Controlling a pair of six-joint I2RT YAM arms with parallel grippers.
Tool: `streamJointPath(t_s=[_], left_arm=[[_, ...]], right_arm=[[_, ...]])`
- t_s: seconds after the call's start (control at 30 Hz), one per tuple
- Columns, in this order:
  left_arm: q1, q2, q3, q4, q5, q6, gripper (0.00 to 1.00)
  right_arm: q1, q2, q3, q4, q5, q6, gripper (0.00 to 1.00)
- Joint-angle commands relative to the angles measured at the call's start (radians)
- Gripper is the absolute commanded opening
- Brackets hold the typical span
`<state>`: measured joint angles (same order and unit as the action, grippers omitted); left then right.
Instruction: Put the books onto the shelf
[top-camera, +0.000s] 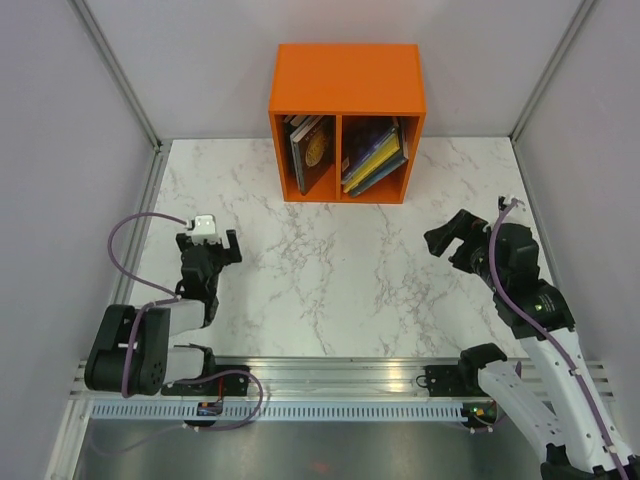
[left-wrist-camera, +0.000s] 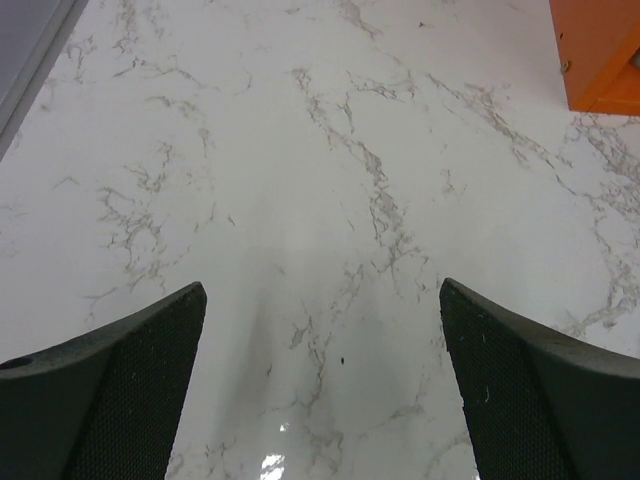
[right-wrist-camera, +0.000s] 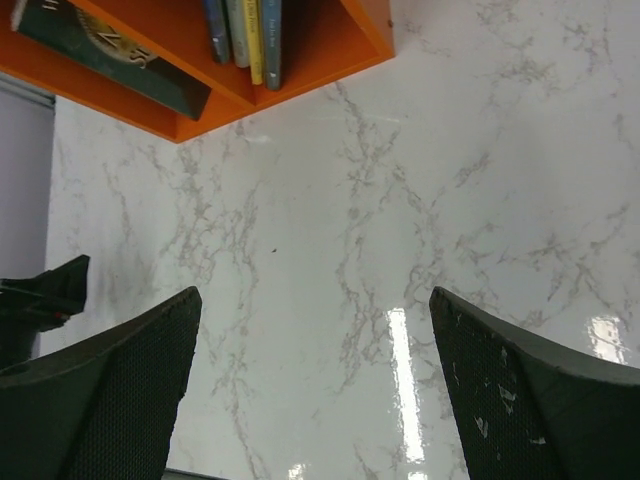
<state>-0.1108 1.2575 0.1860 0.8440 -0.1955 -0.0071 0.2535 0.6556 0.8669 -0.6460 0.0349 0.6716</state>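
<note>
Groups of thin paperback books (top-camera: 312, 150) lean inside both square compartments of the bright orange box-shaped shelf (top-camera: 347, 75). The shelf stands at the far middle of the white marble-patterned table (top-camera: 330, 270). Only the top view shows this whole arrangement, with dark covers in the left compartment and yellow and blue ones in the right. It also shows both arms at once. The left gripper (top-camera: 208, 241) is over the left part of the table and the right gripper (top-camera: 452, 236) over the right part. Each is well apart from the shelf, on its near side.

The left wrist view shows the left gripper (left-wrist-camera: 322, 290) with its jaws spread wide and only bare marble between them. One corner of the shelf (left-wrist-camera: 600, 50) shows at the upper right, its contents out of frame.

The right wrist view looks into the shelf (right-wrist-camera: 330, 30) from the front. It shows upright book spines (right-wrist-camera: 245, 30), one of them yellow, and beside them a dark green cover with a gold compass emblem. The right gripper (right-wrist-camera: 315, 295) jaws stand wide apart over bare tabletop, with the shelf ahead and to their left.
</note>
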Motion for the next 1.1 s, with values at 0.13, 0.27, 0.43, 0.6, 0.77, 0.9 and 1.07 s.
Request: streamJointPath(t_s=[0.13,0.27,0.43,0.6,0.77,0.9,1.07], left_arm=[[0.062,0.183,0.015,0.337,0.168,-0.004,1.0],[0.06,0.177,0.036,0.296,0.191,0.006,0.97],[0.06,0.175,0.038,0.284,0.191,0.006,1.0],[0.06,0.175,0.04,0.283,0.191,0.006,1.0],[0.06,0.175,0.038,0.285,0.191,0.006,1.0],[0.06,0.174,0.038,0.283,0.191,0.006,1.0],[0.06,0.175,0.04,0.285,0.191,0.006,1.0]], right_arm=[[0.006,-0.03,-0.083,-0.04,0.164,-0.133,0.98],[0.006,-0.066,-0.138,0.09,0.131,-0.19,0.98],[0.006,-0.01,-0.184,0.18,0.275,-0.037,0.98],[0.004,0.169,-0.218,0.311,0.374,-0.163,0.98],[0.006,0.341,-0.33,0.623,0.418,-0.421,0.98],[0.003,0.361,-0.465,0.915,0.369,-0.611,0.98],[-0.005,0.354,-0.733,1.412,0.394,-0.626,0.98]])
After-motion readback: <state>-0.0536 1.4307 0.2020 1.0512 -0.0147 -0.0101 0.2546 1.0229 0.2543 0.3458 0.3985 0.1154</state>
